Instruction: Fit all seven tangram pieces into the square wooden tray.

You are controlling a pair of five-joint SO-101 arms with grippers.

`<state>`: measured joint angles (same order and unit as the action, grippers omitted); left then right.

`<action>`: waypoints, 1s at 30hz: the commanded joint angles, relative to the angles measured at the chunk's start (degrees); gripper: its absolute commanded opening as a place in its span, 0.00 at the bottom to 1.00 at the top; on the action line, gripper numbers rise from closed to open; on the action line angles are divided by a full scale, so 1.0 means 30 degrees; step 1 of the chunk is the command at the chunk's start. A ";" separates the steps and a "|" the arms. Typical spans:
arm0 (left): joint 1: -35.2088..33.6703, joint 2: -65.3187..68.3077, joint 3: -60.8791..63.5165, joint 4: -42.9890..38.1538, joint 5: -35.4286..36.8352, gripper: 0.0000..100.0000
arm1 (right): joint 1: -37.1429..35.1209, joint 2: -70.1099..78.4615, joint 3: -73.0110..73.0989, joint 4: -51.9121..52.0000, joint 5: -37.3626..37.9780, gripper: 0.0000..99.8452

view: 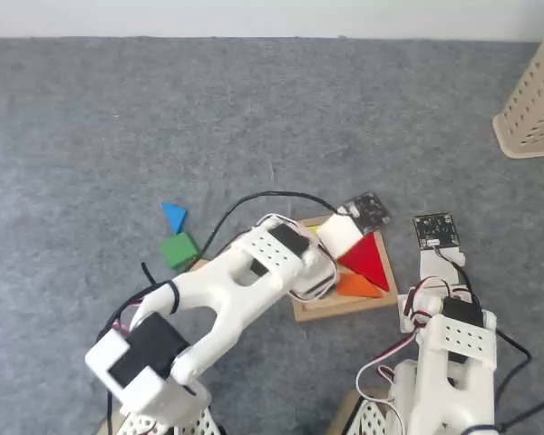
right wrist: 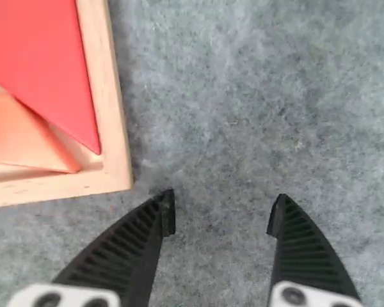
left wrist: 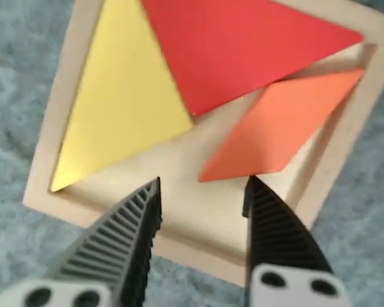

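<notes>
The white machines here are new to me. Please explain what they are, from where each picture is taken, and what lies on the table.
They are two robot arms. The high view looks down on both; the other pictures come from cameras on their wrists. The left end effector is open above the wooden tray, which holds a yellow triangle, a red triangle and an orange parallelogram. The right end effector is open over the grey mat beside the tray. Neither holds anything. A blue triangle and a green block lie outside.
</notes>
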<state>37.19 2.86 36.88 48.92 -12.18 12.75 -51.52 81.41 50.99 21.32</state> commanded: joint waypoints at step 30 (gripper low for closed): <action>-0.0088 0.1495 -0.1949 -0.1026 0.0908 0.19 | -0.0542 0.0132 -0.0088 -0.0308 -0.0059 0.24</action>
<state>35.78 7.60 32.92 45.32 -10.24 11.69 -51.52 81.41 50.99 21.32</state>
